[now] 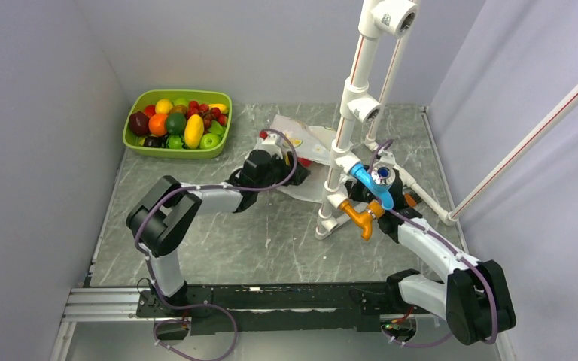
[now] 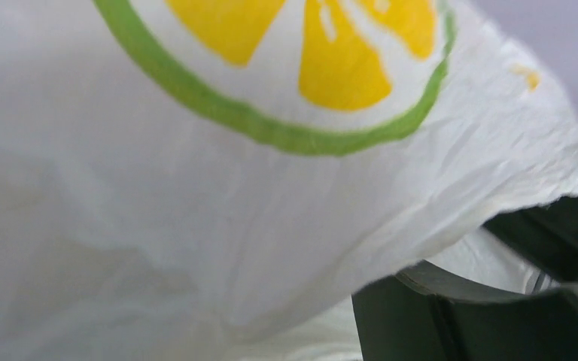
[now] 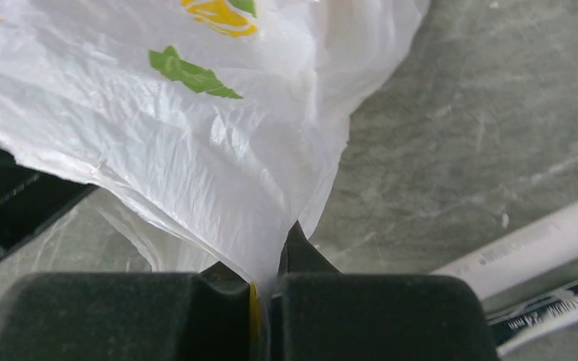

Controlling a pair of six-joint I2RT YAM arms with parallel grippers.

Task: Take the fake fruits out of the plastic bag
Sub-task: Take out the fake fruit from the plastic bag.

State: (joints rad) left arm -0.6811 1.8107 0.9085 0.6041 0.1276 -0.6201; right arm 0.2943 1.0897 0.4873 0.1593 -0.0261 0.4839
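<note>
"At the far middle of the table [image 1: 271, 241], what is logged for the plastic bag [image 1: 312, 137]?" (R.)

"It is seen lying crumpled, right of the green tray [image 1: 173, 153] and close against the white pipe stand [image 1: 354, 98]. A fold of its film is pinched flat between the closed fingers of the right gripper [image 3: 271, 259], low over the tabletop. The left gripper [image 1: 280, 162] is set at the bag's left side, with film draped across its camera. Whether its jaws are open or closed around something cannot be told." (M.)

"Are the fake fruits [image 1: 263, 135] located?" (R.)

"A red patch at the bag's far-left edge is taken for one of them; inside or outside the bag cannot be settled. Many are seen set down clear of the bag, in the green tray." (M.)

"Step in hand, and next move?" (R.)

"Judged: the bag is being held open, extraction not yet done. The pinched edge would need to be lifted so that the mouth is spread, and the left fingers fed under the film to a fruit." (M.)

"Room?" (R.)

"Open tabletop is offered near and left of the bag. On the right, the stand's upright and foot pipes crowd the right wrist, so a pull that way is limited." (M.)
</note>
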